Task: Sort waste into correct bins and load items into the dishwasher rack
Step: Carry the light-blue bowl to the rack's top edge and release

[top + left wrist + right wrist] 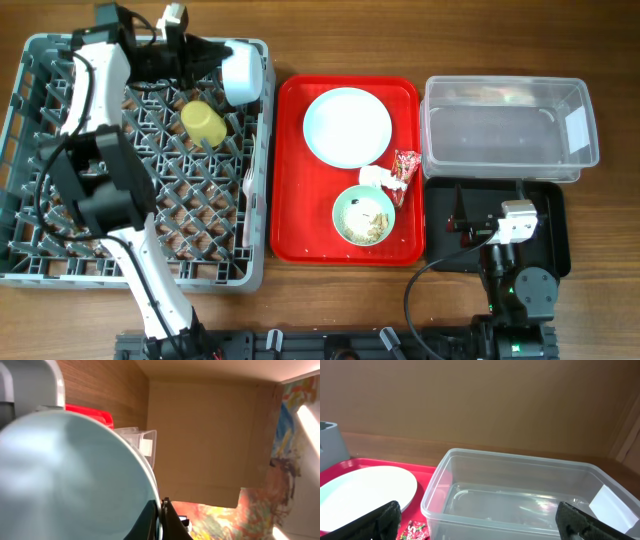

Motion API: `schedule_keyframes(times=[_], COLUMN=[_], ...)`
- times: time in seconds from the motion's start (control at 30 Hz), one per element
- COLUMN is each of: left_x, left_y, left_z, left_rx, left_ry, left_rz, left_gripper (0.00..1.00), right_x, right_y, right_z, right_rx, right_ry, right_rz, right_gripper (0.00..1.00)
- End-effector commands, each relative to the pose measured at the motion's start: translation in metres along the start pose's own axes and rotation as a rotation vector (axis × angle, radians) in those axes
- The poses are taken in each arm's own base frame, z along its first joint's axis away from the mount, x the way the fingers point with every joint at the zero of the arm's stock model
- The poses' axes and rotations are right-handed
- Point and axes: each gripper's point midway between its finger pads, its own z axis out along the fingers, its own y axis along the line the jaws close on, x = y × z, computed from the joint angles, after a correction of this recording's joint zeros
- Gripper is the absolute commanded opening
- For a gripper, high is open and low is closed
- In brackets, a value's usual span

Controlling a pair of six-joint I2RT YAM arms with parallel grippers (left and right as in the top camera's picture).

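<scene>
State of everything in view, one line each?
left claw: shut on small bowl, over rack
right claw: open, empty
yellow cup: in rack
plate: on red tray, empty
mint green bowl: on red tray, holds scraps
tissue: crumpled, on red tray
wrapper: on red tray
clear tub: looks empty

Ahead of the right hand (479,527), the wood-grain desk (395,445) ends at a plain brown cardboard wall (480,400), evenly lit.

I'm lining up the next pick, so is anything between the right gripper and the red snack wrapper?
Yes: the clear tub's near left corner and the rims of the black and red trays lie between the right gripper and the wrapper.
</scene>
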Motion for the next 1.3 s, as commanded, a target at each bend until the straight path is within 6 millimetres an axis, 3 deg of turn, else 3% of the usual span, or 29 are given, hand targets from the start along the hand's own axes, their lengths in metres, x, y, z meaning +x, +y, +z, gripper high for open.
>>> schedule_keyframes(times=[0.0,0.07,0.1,0.27,0.33,0.37,0.57,0.7,0.83,0.93,1.1,1.13,1.27], left_x=[-0.001,-0.001,-0.002,-0.007,-0.008,-0.009,-0.014,-0.013,-0.004,0.013,0.032,0.035,0.046], left_y=[0.008,0.011,0.016,0.041,0.044,0.043,0.028,0.005,-0.023,-0.038,-0.04,-0.042,-0.046], left_z=[0.003,0.003,0.003,-0.014,-0.027,-0.033,-0.075,-0.098,-0.108,-0.106,-0.099,-0.086,-0.03], left_rx=[0.038,0.025,-0.006,-0.141,-0.148,-0.147,-0.149,-0.2,-0.276,-0.466,-0.884,-0.957,-0.969], left_ry=[0.012,0.01,0.005,-0.039,-0.061,-0.072,-0.161,-0.221,-0.259,-0.278,-0.34,-0.335,-0.23], left_rz=[0.011,0.009,0.008,-0.03,-0.057,-0.071,-0.063,0.005,0.075,0.128,0.17,0.206,0.32], left_gripper=[0.04,0.09,0.16,0.21,0.33,0.99,1.0,1.0,1.0,1.0,1.0,1.0,1.0], right_x=[0.0,0.0,0.0,0.0,0.0,0.0,0.0,0.0,0.0,0.0,0.0,0.0,0.0], right_y=[0.0,0.0,0.0,0.0,0.0,0.0,0.0,0.0,0.0,0.0,0.0,0.0,0.0], right_z=[0.0,0.0,0.0,0.0,0.0,0.0,0.0,0.0,0.0,0.0,0.0,0.0,0.0], right_rx=[-0.003,-0.003,-0.003,-0.003,-0.003,-0.003,-0.003,-0.003,-0.003,-0.003,-0.003,-0.003,-0.003], right_ry=[-0.003,-0.003,-0.003,-0.003,-0.003,-0.003,-0.003,-0.003,-0.003,-0.003,-0.003,-0.003,-0.003], right_rz=[-0.005,-0.005,-0.005,-0.005,-0.005,-0.005,-0.005,-0.005,-0.005,-0.005,-0.005,-0.005,-0.005], right_gripper=[1.0,1.0,1.0,1.0,1.0,1.0,1.0,0.99,1.0,1.0,1.0,1.0,1.0])
